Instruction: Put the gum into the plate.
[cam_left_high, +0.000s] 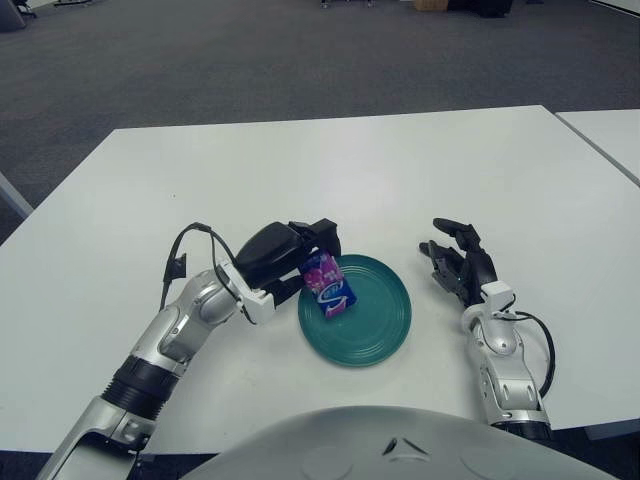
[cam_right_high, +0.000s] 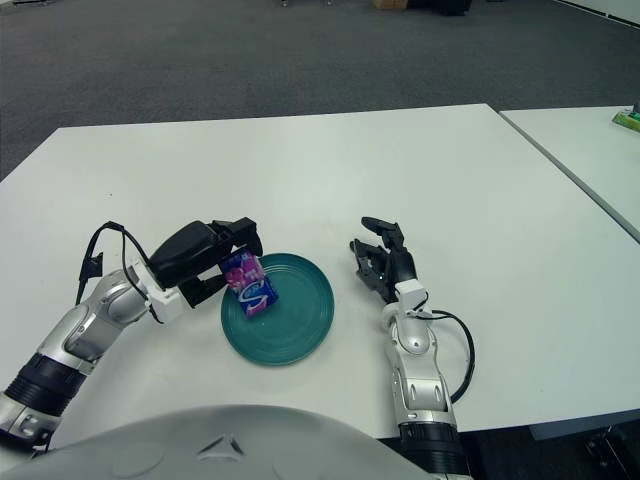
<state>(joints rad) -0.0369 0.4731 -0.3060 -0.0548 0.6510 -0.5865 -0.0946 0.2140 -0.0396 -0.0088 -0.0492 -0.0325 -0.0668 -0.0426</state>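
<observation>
The black fingers (cam_left_high: 322, 232) of the left hand (cam_left_high: 285, 256) were curled around the gum (cam_left_high: 328, 285), a small purple-and-pink pack with a blue-and-white mark, gripping it at its upper end so that it hung tilted, its lower end pointing down toward the plate (cam_left_high: 380, 325). The gum sat over the plate's rim at about the 10 o'clock edge; whether its lower corner touched the green glaze or hovered just above it could not be told. From the hand, the silver forearm ran back toward 7 o'clock, with a black cable looping up from the wrist. The plate, a round teal dish with ridged rings, lay flat on the white surface (cam_left_high: 400, 170) near its front edge, roughly in the middle between the two arms. The right hand (cam_left_high: 458, 262) showed at about 3 o'clock of the plate, just beside it but apart from its rim, its dark fingers spread loosely and holding nothing, with its pale forearm trailing back toward 5 o'clock. A second white table (cam_right_high: 590, 140) stood close alongside at the far right, and grey carpet (cam_left_high: 250, 60) stretched beyond at 12 o'clock.
</observation>
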